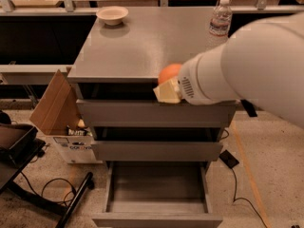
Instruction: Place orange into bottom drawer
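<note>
The gripper [166,83] holds the orange [169,72] at the front edge of the bench [137,46], above the top drawer [118,113]. The bottom drawer [156,186] stands pulled open below. A cream bowl [112,15] stands at the bench rear and a water bottle [220,19] at the right side.
</note>
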Robot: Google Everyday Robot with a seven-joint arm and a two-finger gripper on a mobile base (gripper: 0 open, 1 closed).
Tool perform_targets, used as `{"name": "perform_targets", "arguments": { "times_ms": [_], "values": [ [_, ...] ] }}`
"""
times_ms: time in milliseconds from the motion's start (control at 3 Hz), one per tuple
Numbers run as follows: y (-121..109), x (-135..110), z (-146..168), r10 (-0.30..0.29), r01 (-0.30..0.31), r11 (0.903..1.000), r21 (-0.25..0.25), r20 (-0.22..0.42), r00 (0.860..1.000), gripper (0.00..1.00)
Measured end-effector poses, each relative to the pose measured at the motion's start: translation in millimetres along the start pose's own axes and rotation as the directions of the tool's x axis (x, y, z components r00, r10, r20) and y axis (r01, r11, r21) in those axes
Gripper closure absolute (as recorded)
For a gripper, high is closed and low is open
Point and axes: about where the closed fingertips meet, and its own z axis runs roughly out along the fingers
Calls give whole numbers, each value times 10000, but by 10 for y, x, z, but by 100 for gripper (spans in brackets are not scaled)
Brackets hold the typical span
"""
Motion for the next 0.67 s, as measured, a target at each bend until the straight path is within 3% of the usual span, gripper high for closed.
{"name": "perform_targets", "arguments": {
  "times_ms": [333,667],
  "values": [
    [-106,511,587,682,-715,9951,-680,-509,9964,100],
    [-86,1258,1155,1500,-1639,9760,-1434,-1032,9833,100]
  ]
}}
